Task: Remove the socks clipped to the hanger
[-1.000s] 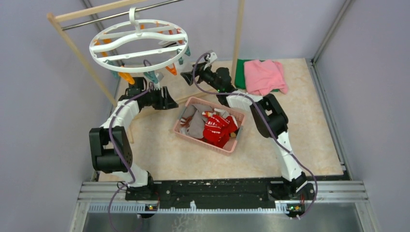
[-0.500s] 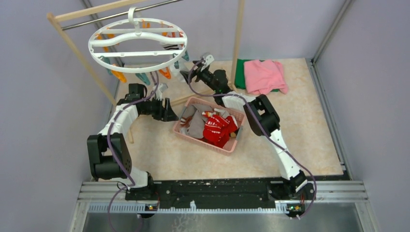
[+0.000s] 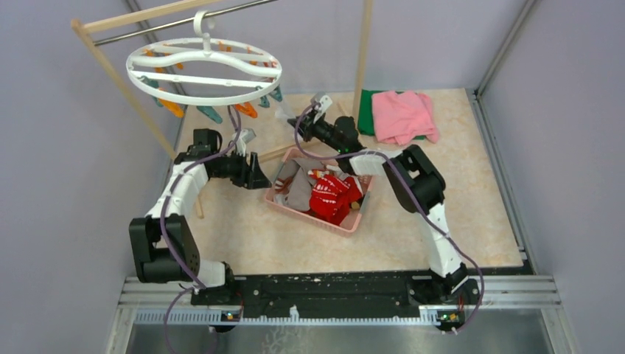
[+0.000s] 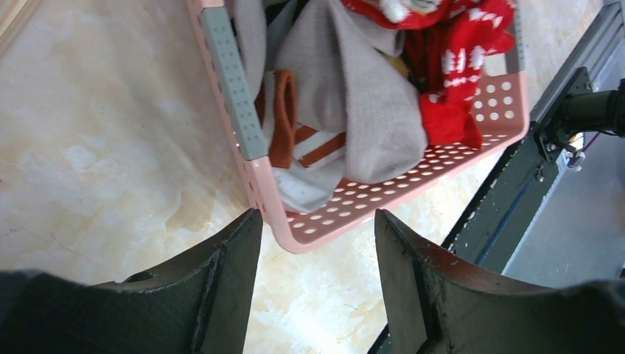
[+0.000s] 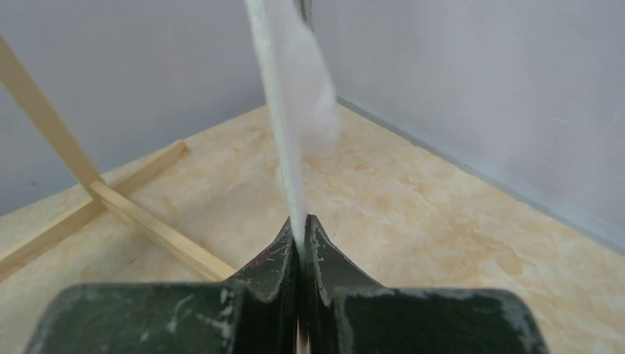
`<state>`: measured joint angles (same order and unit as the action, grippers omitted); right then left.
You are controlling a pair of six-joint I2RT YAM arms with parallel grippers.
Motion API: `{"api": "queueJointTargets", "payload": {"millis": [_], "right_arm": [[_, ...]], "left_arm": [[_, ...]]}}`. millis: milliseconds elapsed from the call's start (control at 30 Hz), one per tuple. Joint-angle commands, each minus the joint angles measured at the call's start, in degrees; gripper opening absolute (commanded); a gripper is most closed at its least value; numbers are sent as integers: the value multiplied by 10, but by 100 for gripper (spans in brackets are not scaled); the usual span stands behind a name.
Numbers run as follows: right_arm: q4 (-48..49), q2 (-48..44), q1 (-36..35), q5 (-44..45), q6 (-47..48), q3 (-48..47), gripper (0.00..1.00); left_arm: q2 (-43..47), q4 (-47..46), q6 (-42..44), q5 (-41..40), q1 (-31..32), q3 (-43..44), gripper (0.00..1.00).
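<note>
The white oval hanger hangs from the rack bar, with orange and teal clips dangling under it. My right gripper reaches up under its right side. In the right wrist view that gripper is shut on the lower edge of a hanging white sock. Red and grey socks lie in the pink basket. My left gripper hovers open at the basket's left corner. The left wrist view shows that gripper with nothing between its fingers, above the basket rim.
The wooden rack frame stands at the back left, and its base bars lie on the floor. A wooden post rises behind the right arm. A pink cloth lies on a green cloth at the back right.
My right gripper was open and has shut on the white sock. The hanger has swung slightly left. The left arm has shifted toward the basket.
</note>
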<state>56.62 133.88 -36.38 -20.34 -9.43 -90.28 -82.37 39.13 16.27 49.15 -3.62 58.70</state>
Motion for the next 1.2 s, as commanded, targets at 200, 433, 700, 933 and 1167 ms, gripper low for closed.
{"api": "queueJointTargets", "payload": {"millis": [200, 433, 700, 933, 1167], "right_arm": [[19, -285, -20, 86, 35, 208, 0], [-43, -359, -23, 171, 47, 242, 0], [-85, -452, -23, 268, 73, 287, 0], [-100, -546, -22, 292, 80, 326, 0], [-143, -610, -33, 281, 63, 347, 0]], "left_arm": [[72, 56, 7, 89, 0, -20, 65], [57, 187, 124, 98, 2, 37, 66], [57, 311, 228, 29, 6, 102, 65], [150, 307, 291, 12, 6, 65, 65], [196, 308, 367, -94, 6, 15, 67]]}}
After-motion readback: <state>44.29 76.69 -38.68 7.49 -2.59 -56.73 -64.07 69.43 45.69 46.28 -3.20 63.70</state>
